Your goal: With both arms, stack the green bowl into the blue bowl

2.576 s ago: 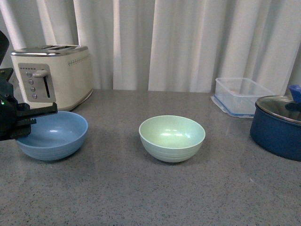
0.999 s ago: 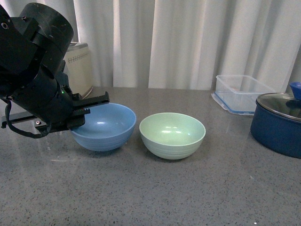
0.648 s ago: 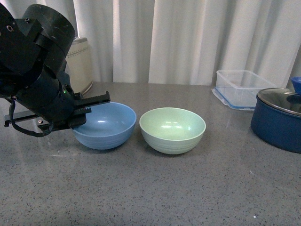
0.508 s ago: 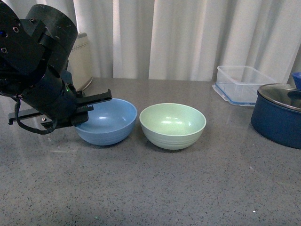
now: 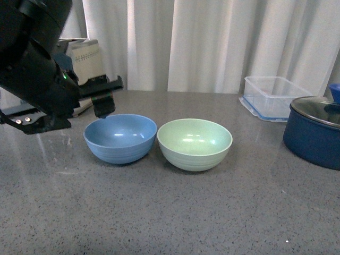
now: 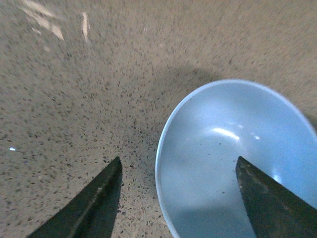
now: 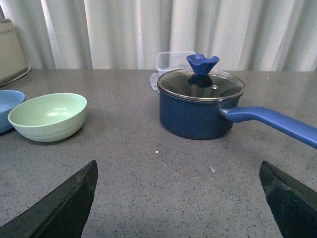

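The blue bowl [image 5: 120, 137] and the green bowl [image 5: 194, 142] stand upright side by side mid-table, rims nearly touching, blue on the left. My left gripper [image 5: 69, 109] is open and empty, raised just above the blue bowl's left rim. In the left wrist view the left gripper [image 6: 178, 168] has one finger over the table and one over the blue bowl [image 6: 237, 158]. My right gripper [image 7: 178, 173] is open and empty over bare table, out of the front view. The green bowl [image 7: 48, 116] and the edge of the blue bowl [image 7: 9, 106] show far ahead of it.
A dark navy pot [image 5: 313, 138] with a glass lid stands at the right, its long handle [image 7: 272, 124] pointing out. A clear plastic container [image 5: 273, 101] sits behind it. A cream toaster [image 5: 85, 58] stands at the back left, behind the left arm. The counter [image 5: 175, 212] is grey speckled stone.
My left gripper slid the blue bowl rightward next to the green bowl, then let go and rose above its left rim. The green bowl has not moved.
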`<state>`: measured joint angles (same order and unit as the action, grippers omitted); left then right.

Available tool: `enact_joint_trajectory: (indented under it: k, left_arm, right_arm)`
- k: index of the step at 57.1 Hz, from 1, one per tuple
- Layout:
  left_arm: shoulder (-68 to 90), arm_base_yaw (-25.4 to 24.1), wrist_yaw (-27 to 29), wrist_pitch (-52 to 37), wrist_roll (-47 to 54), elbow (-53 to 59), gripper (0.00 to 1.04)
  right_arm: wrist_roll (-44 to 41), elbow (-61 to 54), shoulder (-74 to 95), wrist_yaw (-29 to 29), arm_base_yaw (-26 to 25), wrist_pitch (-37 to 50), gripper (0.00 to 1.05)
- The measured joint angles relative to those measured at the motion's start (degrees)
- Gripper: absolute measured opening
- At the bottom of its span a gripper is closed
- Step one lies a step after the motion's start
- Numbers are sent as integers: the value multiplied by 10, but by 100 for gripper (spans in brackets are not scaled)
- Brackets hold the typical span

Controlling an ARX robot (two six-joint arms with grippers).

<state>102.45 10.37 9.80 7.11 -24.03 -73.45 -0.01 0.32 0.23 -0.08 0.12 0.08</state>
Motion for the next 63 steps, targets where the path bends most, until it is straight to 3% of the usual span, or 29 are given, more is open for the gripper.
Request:
enact_joint_trajectory:
  k: [9, 22, 38, 43, 48, 63]
  left_arm:
    - [-96, -13, 4, 0, 5, 50, 100]
    - [-248, -16, 34, -21, 58, 181, 98]
    - [-258, -16, 32, -30, 80, 193, 98]
    - [-282, -26, -24, -286, 169, 308, 79]
    - [-314, -34, -36, -420, 206, 396, 63]
    - [-403, -59, -54, -486, 231, 534, 16]
  right_arm:
    - [0, 0, 0, 0, 0, 0, 95]
    - [0, 0, 0, 0, 0, 0, 95]
    - [0, 0, 0, 0, 0, 0, 95]
    - [0, 0, 0, 0, 0, 0, 95]
    - [0, 0, 0, 0, 0, 0, 95]
    - [0, 0, 0, 0, 0, 0, 95]
